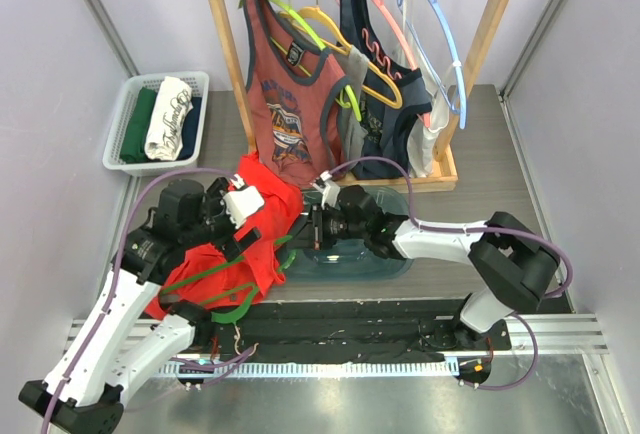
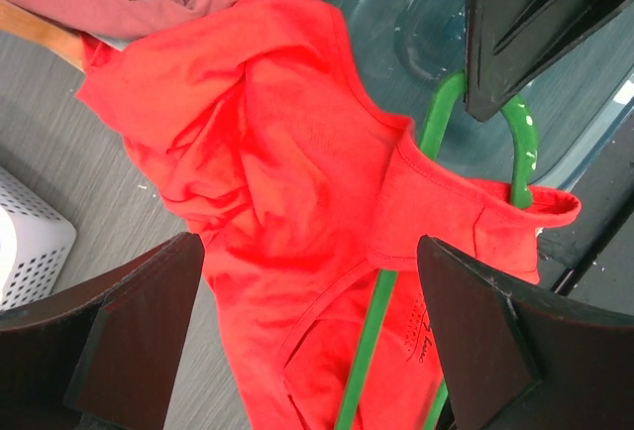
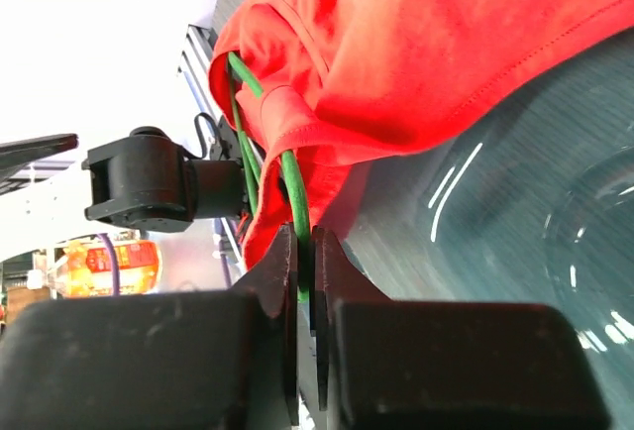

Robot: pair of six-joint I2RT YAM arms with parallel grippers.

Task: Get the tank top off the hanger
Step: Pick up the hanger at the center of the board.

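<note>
A red tank top lies crumpled on the table left of centre, still threaded on a green hanger. In the left wrist view the hanger runs under one strap of the tank top. My left gripper hovers over the cloth, jaws wide apart with nothing between them. My right gripper is shut on the hanger at its curved end, just beside the red cloth. From above, the right gripper sits at the garment's right edge and the left gripper is over its middle.
A wooden rack at the back holds several hangers with tank tops. A white basket of folded clothes stands back left. A clear bluish dish lies under the right arm. The metal rail runs along the near edge.
</note>
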